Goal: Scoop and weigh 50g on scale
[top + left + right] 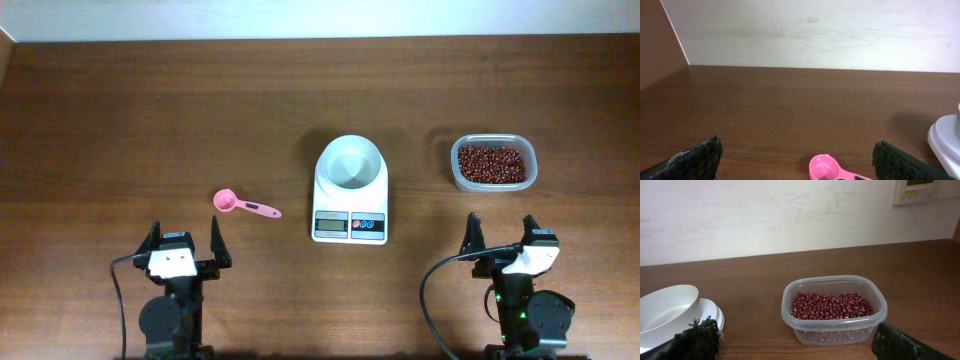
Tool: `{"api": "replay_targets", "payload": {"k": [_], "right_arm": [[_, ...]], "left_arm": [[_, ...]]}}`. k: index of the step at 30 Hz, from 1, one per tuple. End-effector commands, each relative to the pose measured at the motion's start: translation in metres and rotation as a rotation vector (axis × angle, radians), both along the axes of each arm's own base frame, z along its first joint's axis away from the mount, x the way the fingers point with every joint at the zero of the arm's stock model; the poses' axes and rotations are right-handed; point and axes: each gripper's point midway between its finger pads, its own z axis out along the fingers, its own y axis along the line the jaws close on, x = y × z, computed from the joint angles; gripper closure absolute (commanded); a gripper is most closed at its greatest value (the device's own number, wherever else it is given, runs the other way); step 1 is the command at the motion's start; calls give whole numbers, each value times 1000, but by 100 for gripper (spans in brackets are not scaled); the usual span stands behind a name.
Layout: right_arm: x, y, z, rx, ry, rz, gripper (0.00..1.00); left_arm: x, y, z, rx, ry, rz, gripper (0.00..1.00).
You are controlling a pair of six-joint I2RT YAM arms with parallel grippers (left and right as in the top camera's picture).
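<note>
The white scale [350,222] stands mid-table with an empty round white bowl [350,163] on it; the bowl [665,312] and the scale's edge [945,142] also show in the wrist views. A pink scoop [243,205] lies left of the scale, bowl end to the left; in the left wrist view the scoop [824,168] lies ahead between the fingers. A clear tub of red beans [492,163] sits right of the scale; the tub [834,309] is ahead of the right gripper. My left gripper [186,242] and right gripper [500,236] rest near the front edge, both open and empty.
A white wall [810,32] runs along the table's far edge. A wall-mounted control panel [920,190] shows at the upper right of the right wrist view. Black cables [118,300] trail from both arm bases at the front.
</note>
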Motion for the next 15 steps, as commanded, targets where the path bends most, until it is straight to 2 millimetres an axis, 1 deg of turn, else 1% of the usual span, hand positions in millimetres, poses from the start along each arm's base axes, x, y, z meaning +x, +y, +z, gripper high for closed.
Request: {"api": "replay_targets", "payload": {"k": [1, 3, 4, 6, 8, 10, 15], "right_arm": [[0, -1, -2, 6, 1, -7, 1], [0, -1, -2, 6, 1, -7, 1], [0, -1, -2, 6, 1, -7, 1], [0, -1, -2, 6, 1, -7, 1], [0, -1, -2, 6, 1, -7, 1], [0, -1, -2, 6, 1, -7, 1], [0, -1, -2, 6, 1, -7, 1]], "left_arm": [[0, 1, -1, 5, -2, 6, 1], [0, 1, -1, 6, -4, 8, 1], [0, 5, 4, 9, -25, 28, 1], [0, 2, 23, 15, -99, 11, 1], [0, -9, 46, 26, -195, -53, 1], [-2, -11, 60, 34, -251, -61, 1], [-3, -11, 64, 36, -267, -61, 1]]}}
